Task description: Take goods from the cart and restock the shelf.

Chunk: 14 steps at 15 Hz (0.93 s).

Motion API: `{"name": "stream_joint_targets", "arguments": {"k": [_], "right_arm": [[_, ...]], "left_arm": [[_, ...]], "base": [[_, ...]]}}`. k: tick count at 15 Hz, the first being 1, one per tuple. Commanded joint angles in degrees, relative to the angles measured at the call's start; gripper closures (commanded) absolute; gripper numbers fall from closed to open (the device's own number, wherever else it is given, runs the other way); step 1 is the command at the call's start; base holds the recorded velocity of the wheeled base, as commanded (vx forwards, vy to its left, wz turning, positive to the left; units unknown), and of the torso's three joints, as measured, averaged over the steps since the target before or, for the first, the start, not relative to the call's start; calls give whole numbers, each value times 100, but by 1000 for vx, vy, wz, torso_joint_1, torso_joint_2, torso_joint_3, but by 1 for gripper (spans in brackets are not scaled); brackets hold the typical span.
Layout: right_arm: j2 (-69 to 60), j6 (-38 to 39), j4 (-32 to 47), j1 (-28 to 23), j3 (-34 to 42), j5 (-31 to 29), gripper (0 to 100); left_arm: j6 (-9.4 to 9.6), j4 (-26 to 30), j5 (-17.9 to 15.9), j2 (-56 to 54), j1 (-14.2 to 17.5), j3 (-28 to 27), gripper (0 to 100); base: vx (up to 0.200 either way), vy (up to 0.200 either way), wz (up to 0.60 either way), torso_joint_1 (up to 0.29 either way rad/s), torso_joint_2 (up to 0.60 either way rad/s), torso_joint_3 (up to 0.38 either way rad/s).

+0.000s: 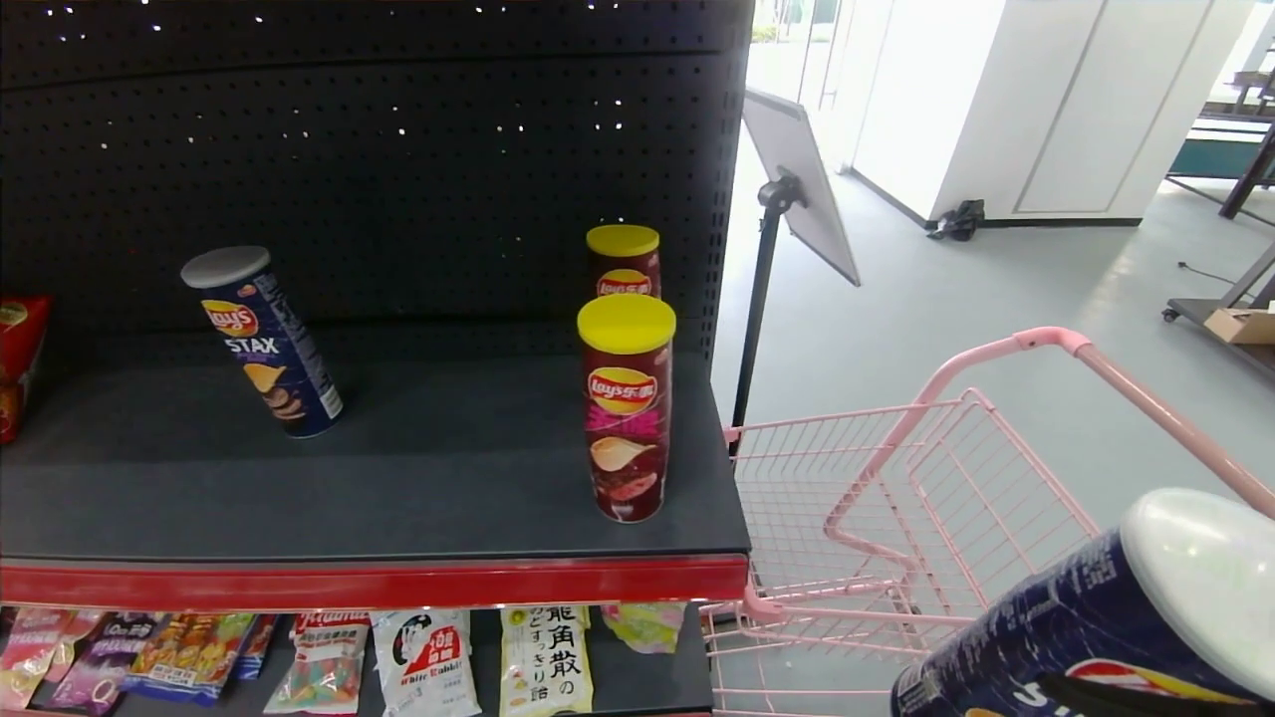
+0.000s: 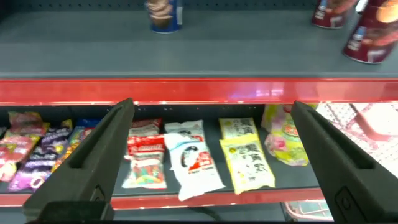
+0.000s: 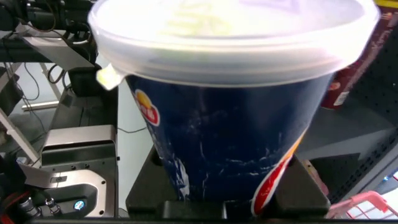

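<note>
A dark blue chip can with a white lid (image 1: 1096, 617) hangs low at the right, over the pink cart (image 1: 896, 478). My right gripper (image 3: 230, 190) is shut on this blue chip can (image 3: 217, 118), its dark fingers (image 3: 152, 183) pressing on both sides. On the dark shelf (image 1: 398, 498) stand a matching blue can (image 1: 261, 339) at the left, tilted, and two maroon cans with yellow lids (image 1: 626, 408) (image 1: 623, 261) at the right. My left gripper (image 2: 211, 174) is open and holds nothing, facing the lower shelf below the red shelf edge (image 2: 199, 90).
Several snack bags (image 1: 438, 657) lie on the lower shelf. A red bag (image 1: 15, 358) sits at the shelf's far left. Free shelf room lies between the blue can and the maroon cans. A sign on a black stand (image 1: 787, 189) rises right of the shelf.
</note>
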Motion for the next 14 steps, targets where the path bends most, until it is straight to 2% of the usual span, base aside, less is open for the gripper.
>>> {"name": "stream_joint_targets", "arguments": {"k": [1, 14], "right_arm": [[10, -2, -2, 9, -1, 4, 100], [239, -2, -2, 299, -124, -14, 100]], "left_arm": [[-2, 2, 1, -3, 0, 1, 0], [7, 2, 1, -3, 0, 1, 0]], "base": [[0, 200, 0, -7, 2, 2], [0, 200, 0, 3, 3, 2]]}}
